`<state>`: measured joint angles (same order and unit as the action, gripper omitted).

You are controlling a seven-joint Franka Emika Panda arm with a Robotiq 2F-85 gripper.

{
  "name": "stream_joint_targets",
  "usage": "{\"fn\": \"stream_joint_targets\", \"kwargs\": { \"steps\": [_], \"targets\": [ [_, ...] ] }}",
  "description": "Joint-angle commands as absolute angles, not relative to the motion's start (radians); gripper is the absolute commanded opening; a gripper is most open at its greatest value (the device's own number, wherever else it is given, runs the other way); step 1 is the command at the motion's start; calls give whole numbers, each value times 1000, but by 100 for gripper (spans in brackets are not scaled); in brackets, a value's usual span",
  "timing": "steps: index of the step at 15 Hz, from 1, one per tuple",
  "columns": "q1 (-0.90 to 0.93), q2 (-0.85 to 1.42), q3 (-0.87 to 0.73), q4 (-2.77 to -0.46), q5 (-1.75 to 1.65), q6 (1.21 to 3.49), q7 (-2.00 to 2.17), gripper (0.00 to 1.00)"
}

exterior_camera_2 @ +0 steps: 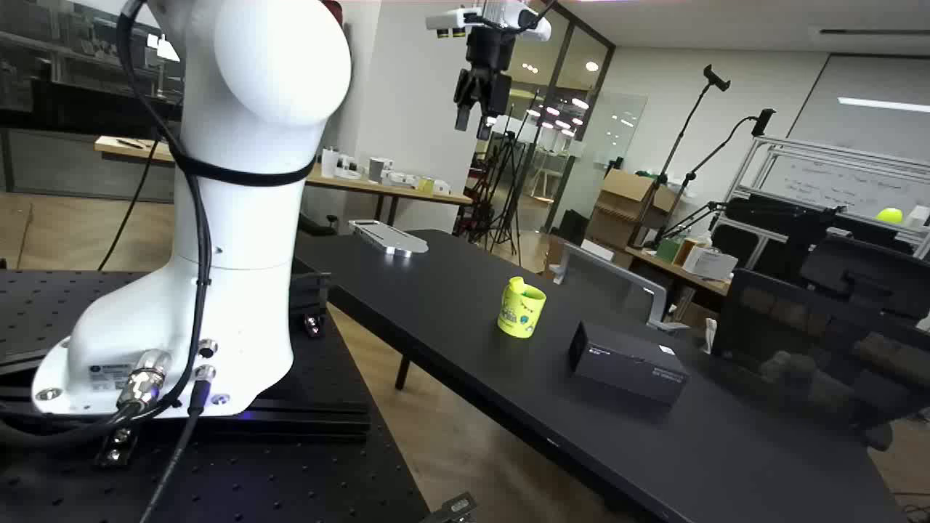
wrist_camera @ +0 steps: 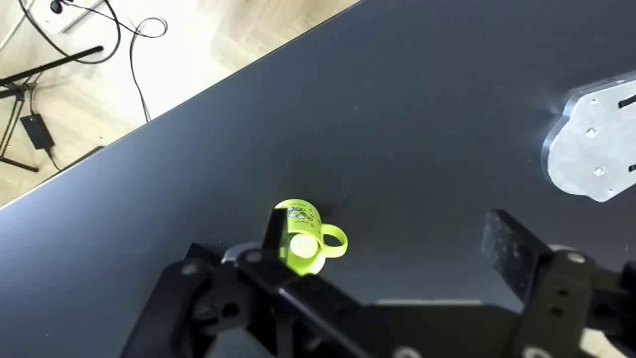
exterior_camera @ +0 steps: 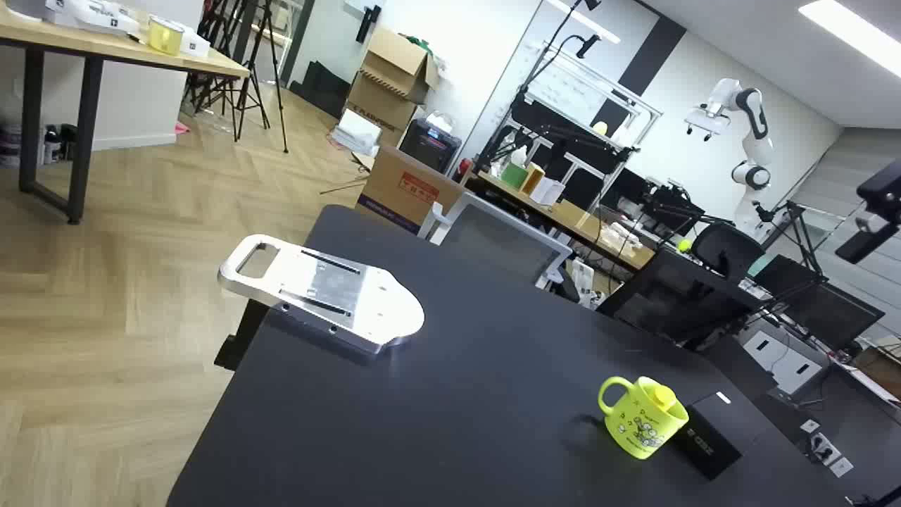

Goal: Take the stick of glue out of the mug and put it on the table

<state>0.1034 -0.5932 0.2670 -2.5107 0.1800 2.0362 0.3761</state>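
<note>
The yellow-green mug [exterior_camera: 637, 426] stands upright on the black table [exterior_camera: 457, 422]; it also shows in an exterior view [exterior_camera_2: 517, 319] and the wrist view [wrist_camera: 300, 221]. The stick of glue [exterior_camera: 663, 398] stands in the mug, its yellow end above the rim in both exterior views [exterior_camera_2: 516, 285]. In the wrist view its round end [wrist_camera: 303, 246] looks pale; its lower part is hidden in the mug. My gripper [exterior_camera_2: 474, 125] is open and empty, high above the table. In the wrist view the gripper [wrist_camera: 387, 219] has its left finger overlapping the mug's edge.
A black box [exterior_camera_2: 628, 363] lies on the table close to the mug. A silver flat plate with slots [exterior_camera: 338, 289] lies at the table's end, also in the wrist view [wrist_camera: 601, 144]. A chair [exterior_camera: 493, 239] stands at the table's edge. The white robot base [exterior_camera_2: 225, 290] stands beside the table.
</note>
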Motion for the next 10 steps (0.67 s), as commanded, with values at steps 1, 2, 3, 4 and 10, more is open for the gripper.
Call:
{"fn": "stream_joint_targets", "kwargs": {
  "steps": [1,2,3,4,10],
  "targets": [
    [113,-591,258,-2509,174,2035,381,100],
    [113,-591,258,-2509,174,2035,381,100],
    [113,-591,258,-2509,174,2035,381,100],
    [113,-591,258,-2509,174,2035,381,100],
    [42,-466,286,-2522,66,2232,422,100]
  ]
}}
